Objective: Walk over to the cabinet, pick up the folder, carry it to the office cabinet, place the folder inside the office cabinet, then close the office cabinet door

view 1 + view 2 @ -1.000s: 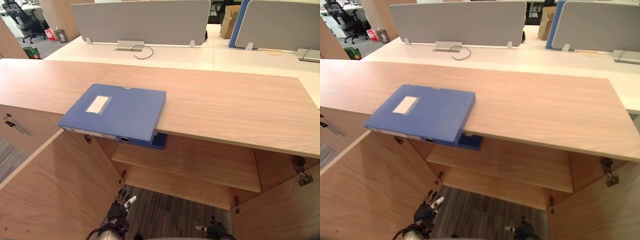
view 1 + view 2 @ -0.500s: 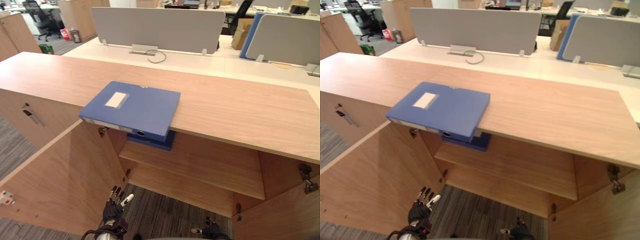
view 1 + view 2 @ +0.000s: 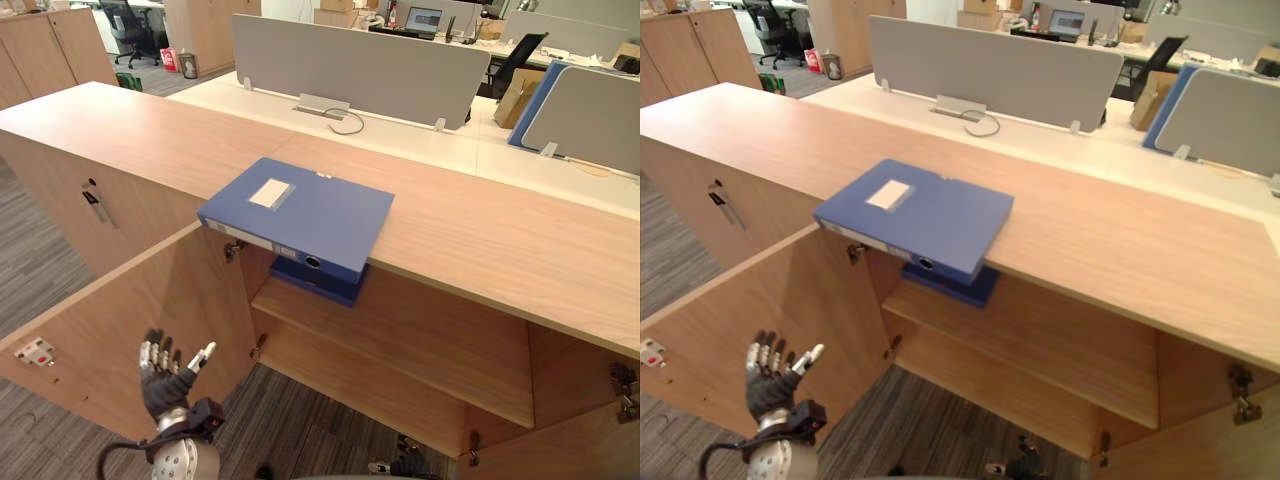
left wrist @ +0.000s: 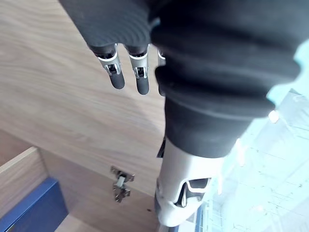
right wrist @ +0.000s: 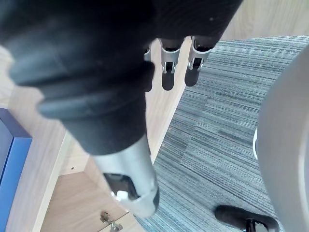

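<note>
On your left, the open light-wood cabinet door (image 3: 120,330) stands beside your left hand (image 3: 160,390), held up with its fingers spread and empty. The left wrist view adds a metal hinge (image 4: 120,183). The flat blue box folder (image 3: 300,213) lies on the long wooden cabinet top (image 3: 480,230), overhanging its front edge. The right wrist view shows your right hand (image 5: 169,72), fingers straight and holding nothing, above grey striped carpet (image 5: 217,125).

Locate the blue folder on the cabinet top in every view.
Left eye view: blue folder at centre, overhanging the cabinet top front edge.
Right eye view: same, left of centre.
Left wrist view: blue edge in a corner; which folder, cannot tell.
Right wrist view: blue edge, likewise unclear.
Shared landmark: the cabinet's light wood.
</note>
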